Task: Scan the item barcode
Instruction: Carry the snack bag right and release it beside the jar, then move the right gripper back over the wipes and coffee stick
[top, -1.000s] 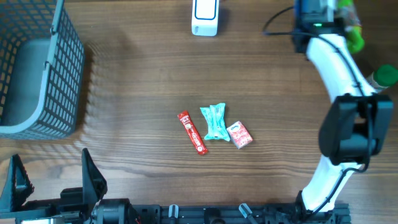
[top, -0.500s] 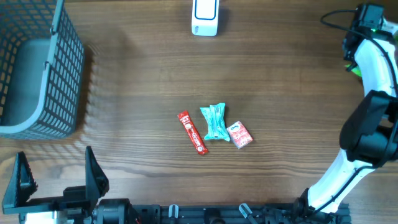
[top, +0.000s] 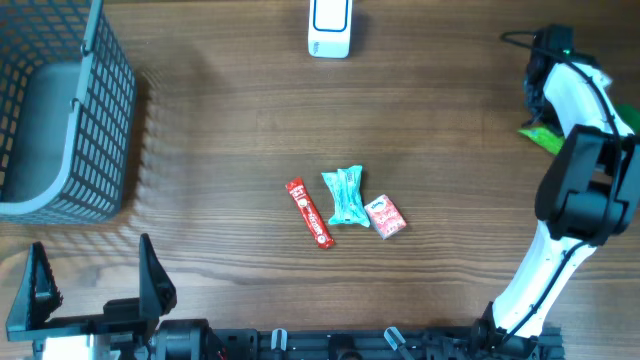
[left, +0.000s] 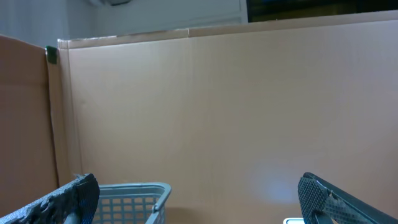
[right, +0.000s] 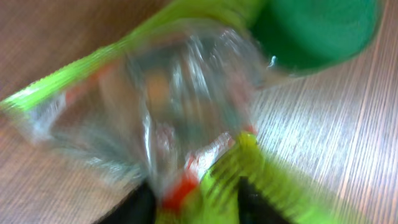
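Note:
A green and clear packet (top: 541, 138) lies on the table at the far right, by my right arm (top: 562, 88). The right wrist view is blurred. In it the packet (right: 186, 106) fills the frame, and its near end sits between the dark fingers of my right gripper (right: 196, 208), which stand apart. The white scanner (top: 330, 27) sits at the back centre. My left gripper (top: 95, 285) is open and empty at the front left, and in the left wrist view it (left: 199, 199) points at the cardboard wall.
A red stick packet (top: 310, 213), a teal packet (top: 345, 196) and a small red box (top: 386, 217) lie mid-table. A grey basket (top: 60, 110) stands at the left. A green cap (right: 317, 31) sits just beyond the green packet.
The right arm swung from the back right corner down to the right side of the table, bringing the green packet there. Its jaws have parted. The left arm stayed still.

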